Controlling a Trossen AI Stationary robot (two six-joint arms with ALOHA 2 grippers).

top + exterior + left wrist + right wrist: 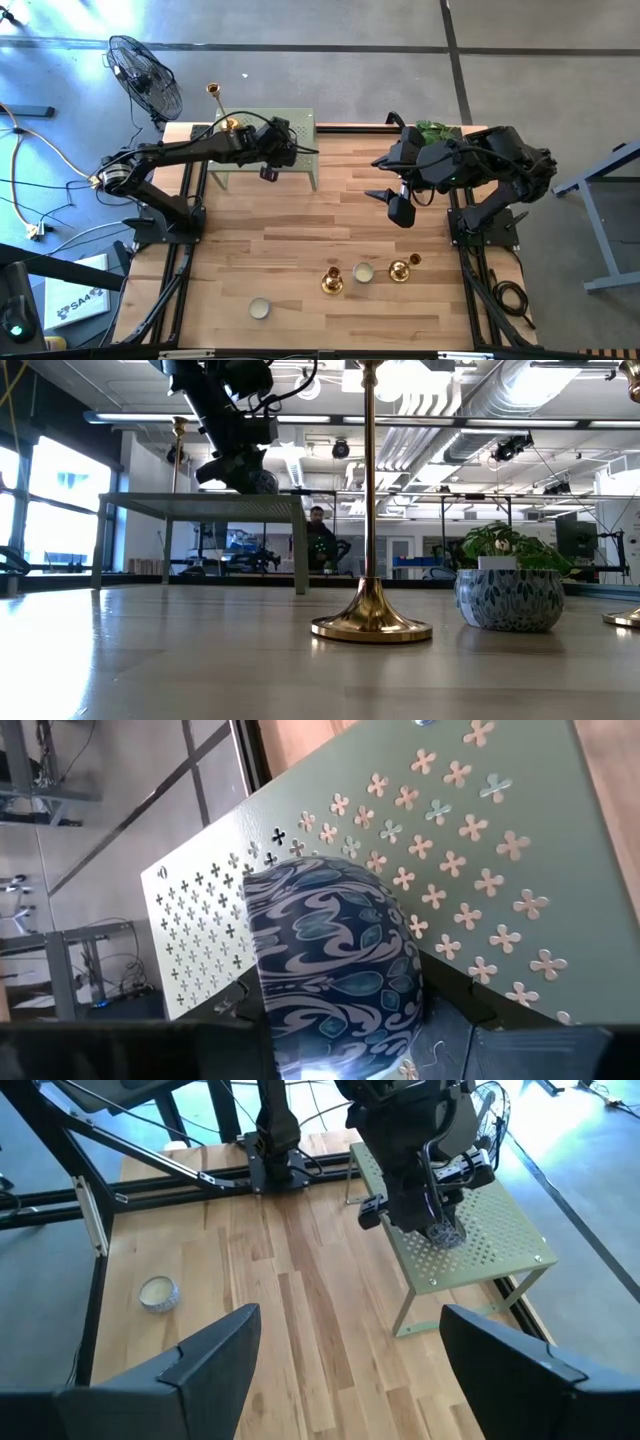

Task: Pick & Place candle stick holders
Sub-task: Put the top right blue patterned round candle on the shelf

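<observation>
One gold candle stick holder (225,122) stands on its base at the left end of the green perforated stand (300,120) at the far side. Two more stand on the table near the front: one (332,281), which shows large in the low view (370,622), and one further right (400,270). My left gripper (272,160) is over the stand, shut on a round blue-patterned pot (330,960). My right gripper (390,203) hangs open and empty above the table's right half, its fingers wide apart in the right wrist view (350,1320). My left gripper holds the blue-patterned pot between its two fingers (232,1010), one on each side of the pot's round wall (270,970). The fingers come down at a slant over the stand's top. I cannot tell whether the pot rests on the stand or hangs just above it.
A small white tealight cup (363,272) sits between the two front candle stick holders, another (260,308) near the front left. A potted plant (435,130) stands at the far right. A fan (145,75) stands beyond the table's far left corner.
</observation>
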